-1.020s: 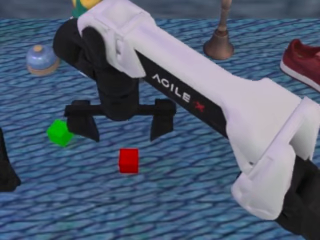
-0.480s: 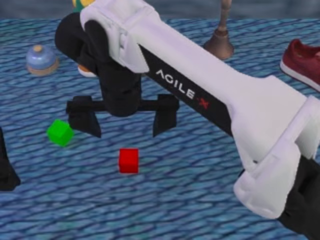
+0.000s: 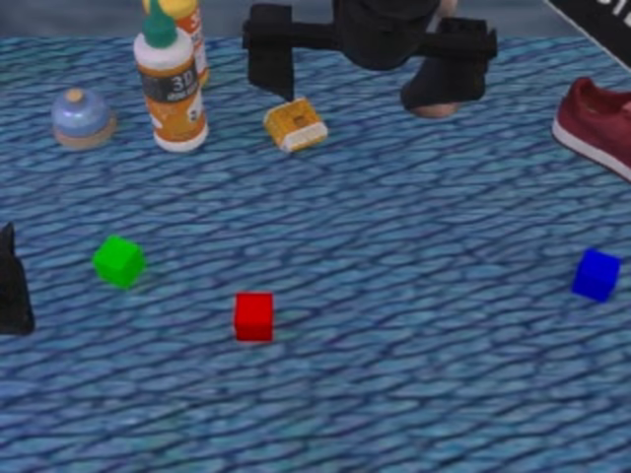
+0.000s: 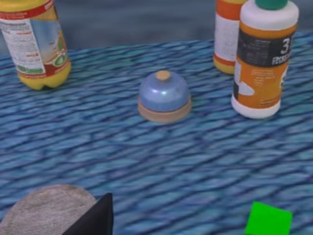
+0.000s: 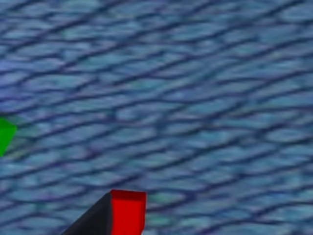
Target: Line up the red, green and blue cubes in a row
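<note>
Three cubes lie apart on the blue cloth. The green cube [image 3: 119, 261] is at the left, the red cube [image 3: 253, 316] is nearer the front middle, and the blue cube [image 3: 596, 275] is far to the right. My right gripper [image 3: 363, 84] hangs open and empty high over the table's far edge, well away from all three. Its wrist view looks down on the red cube [image 5: 128, 211] and the edge of the green cube [image 5: 5, 134]. My left gripper [image 3: 12, 291] is parked at the left edge, beside the green cube [image 4: 268, 220].
Along the far side stand a blue bell [image 3: 83, 116], an orange-and-white bottle [image 3: 172, 89], an orange-yellow block [image 3: 295, 124] and a brown stand base [image 3: 431, 101] partly behind the right gripper. A dark red shoe [image 3: 596, 123] lies at the far right. A yellow bottle [image 4: 36, 44] stands beyond the bell.
My right arm has pulled back from above the green and red cubes to the far edge, uncovering the bottle, the block and the blue cube. No cube has moved.
</note>
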